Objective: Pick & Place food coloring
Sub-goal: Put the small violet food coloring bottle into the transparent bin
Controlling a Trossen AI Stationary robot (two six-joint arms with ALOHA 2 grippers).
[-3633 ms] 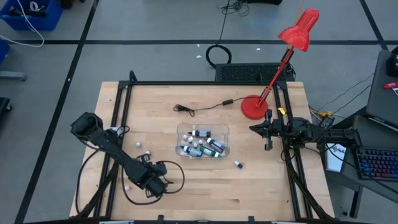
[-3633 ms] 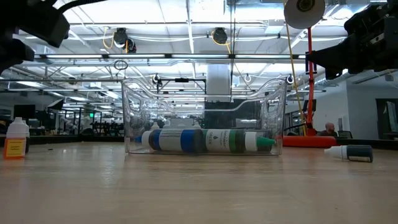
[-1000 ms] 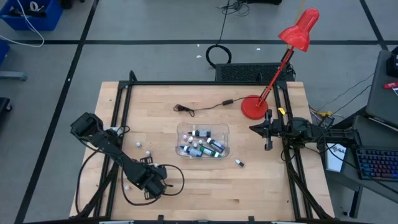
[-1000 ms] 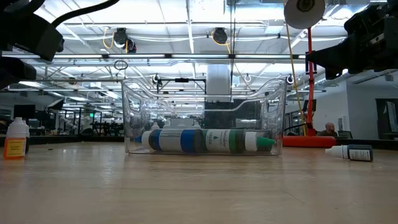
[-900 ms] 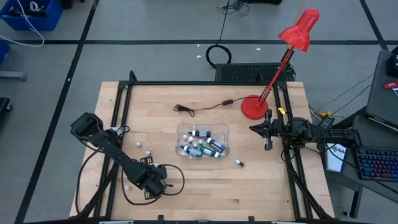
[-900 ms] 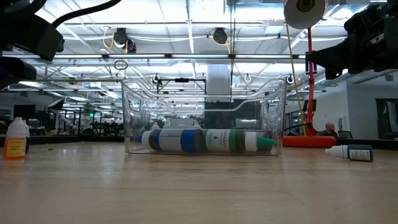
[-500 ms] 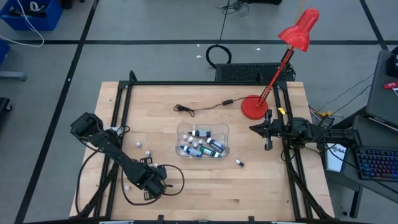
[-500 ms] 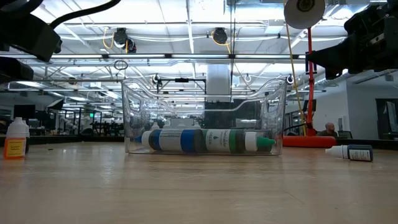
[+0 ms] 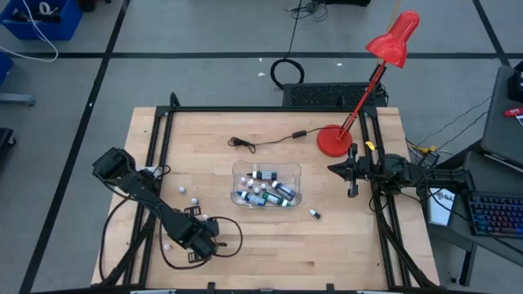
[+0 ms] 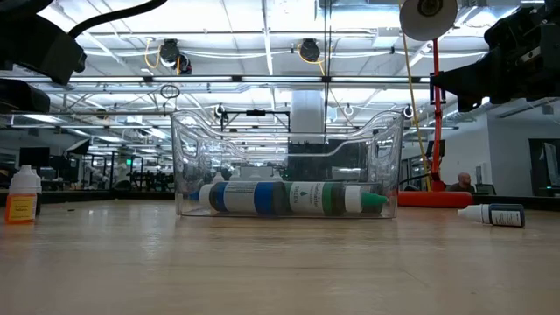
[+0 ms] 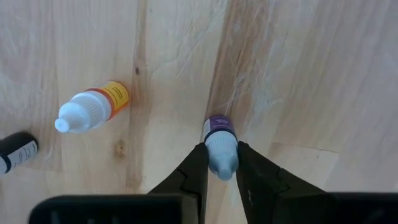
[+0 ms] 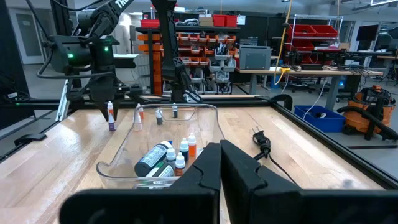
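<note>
**Left wrist view: bottle pinched near the desk's front-left corner**

Your left gripper [image 11: 220, 163] is clamping a purple-banded bottle [image 11: 220, 144] on the desk [image 9: 245, 253]. Your right gripper [image 12: 220, 163] is idling, fingers together, by the right edge. More bottles are lying in the central tub [image 9: 267, 184].

My left pincer [image 11: 221, 163] has a purple-labelled bottle [image 11: 220, 144] filling the gap between its fingers, so nothing else fits there. An orange-labelled bottle [image 11: 92, 109] and a dark one [image 11: 16, 152] lie close by on that side. The clear tub [image 9: 266, 184] blocks the middle of the table [image 9: 212, 139]; bare wood lies open all round it.
</note>
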